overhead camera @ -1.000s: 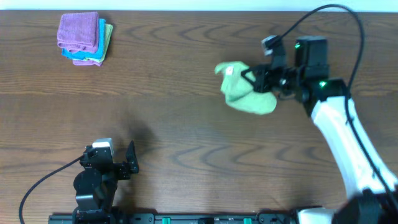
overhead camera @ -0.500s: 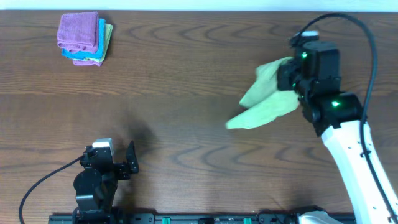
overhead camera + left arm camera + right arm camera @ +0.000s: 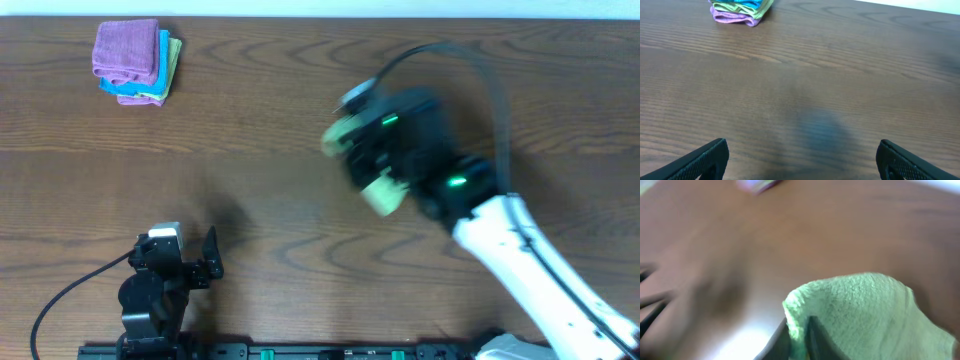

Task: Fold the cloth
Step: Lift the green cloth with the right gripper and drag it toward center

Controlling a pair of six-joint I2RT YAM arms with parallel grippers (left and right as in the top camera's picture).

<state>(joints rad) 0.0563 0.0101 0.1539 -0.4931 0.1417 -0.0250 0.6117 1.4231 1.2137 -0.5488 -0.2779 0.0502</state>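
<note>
The light green cloth [image 3: 382, 192] hangs bunched in my right gripper [image 3: 372, 160], lifted above the middle of the table. Most of it is hidden under the arm in the overhead view. In the right wrist view the cloth [image 3: 870, 315] fills the lower right, and an edge of it is pinched between the two shut fingers [image 3: 800, 337]. The view is blurred by motion. My left gripper [image 3: 800, 157] is open and empty, low over bare table near the front left; it also shows in the overhead view [image 3: 210, 255].
A stack of folded cloths, purple on top with blue and green below [image 3: 135, 60], lies at the far left corner; it also shows in the left wrist view [image 3: 740, 9]. The brown wooden table [image 3: 250, 180] fills the scene.
My right arm has swung left with the green cloth, from the far right toward the table's middle. The cloth was already hanging lifted and still is. The left arm has not moved.
</note>
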